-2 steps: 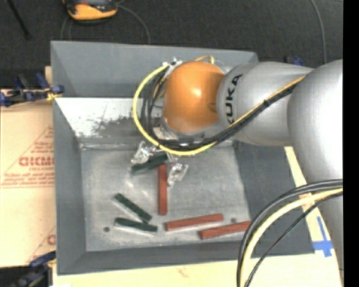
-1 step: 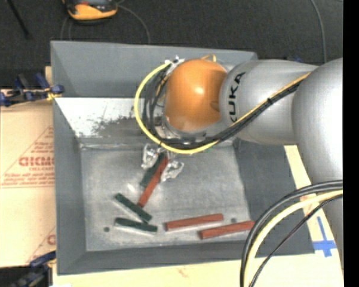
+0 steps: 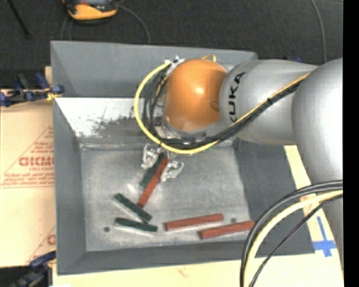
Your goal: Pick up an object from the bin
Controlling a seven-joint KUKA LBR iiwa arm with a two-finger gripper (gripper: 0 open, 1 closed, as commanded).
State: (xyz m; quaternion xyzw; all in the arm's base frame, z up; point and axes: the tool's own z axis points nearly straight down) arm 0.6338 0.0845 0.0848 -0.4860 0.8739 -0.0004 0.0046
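Note:
My gripper (image 3: 162, 163) hangs under the arm's orange dome, low over the middle of the bin floor. Its two metal fingers stand apart, one on each side of the upper end of a red-brown stick (image 3: 149, 187). That stick lies slanted, running down and left from the fingers. A short dark green piece (image 3: 147, 176) shows just left of the stick near the fingers. At the stick's lower end lies a dark green stick (image 3: 131, 205).
Another dark green stick (image 3: 135, 224) lies near the bin's front wall. Two more red-brown sticks (image 3: 193, 222) (image 3: 226, 229) lie side by side at the front right. The arm and its cables cover the bin's back right.

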